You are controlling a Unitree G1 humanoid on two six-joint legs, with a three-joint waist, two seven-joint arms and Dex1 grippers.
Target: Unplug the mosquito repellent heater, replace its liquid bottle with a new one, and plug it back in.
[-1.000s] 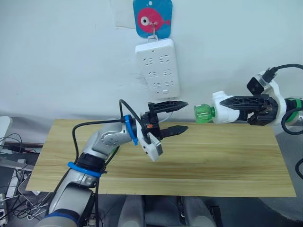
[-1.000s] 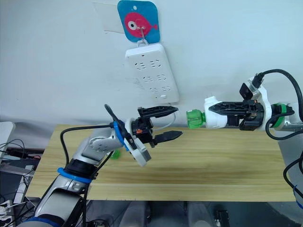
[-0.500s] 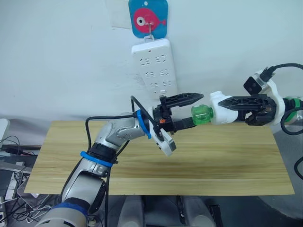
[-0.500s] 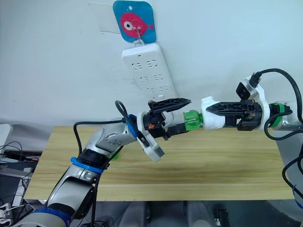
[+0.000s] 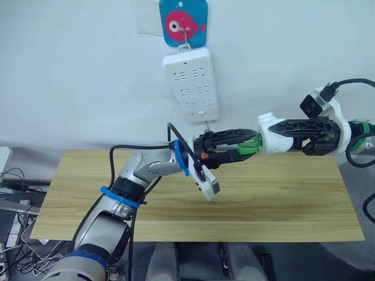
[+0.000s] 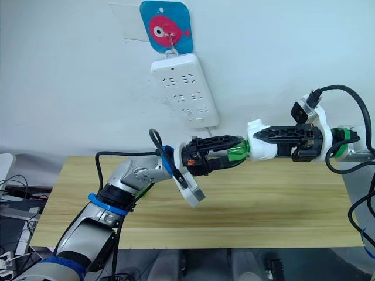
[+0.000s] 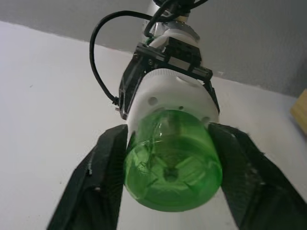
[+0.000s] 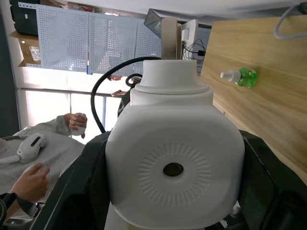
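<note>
The heater (image 5: 270,132) was white, its bottle (image 7: 172,167) clear green, the fingers (image 7: 93,191) black, the table (image 5: 281,193) light wood.

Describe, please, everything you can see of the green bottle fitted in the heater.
The bottle is small, round and of clear green plastic, with a moulded base showing in the left wrist view. It lies sideways in the air above the table, its neck end hidden inside the white heater, which the right hand grips. The left hand is closed on the bottle, one black finger on each side of its body.
</note>
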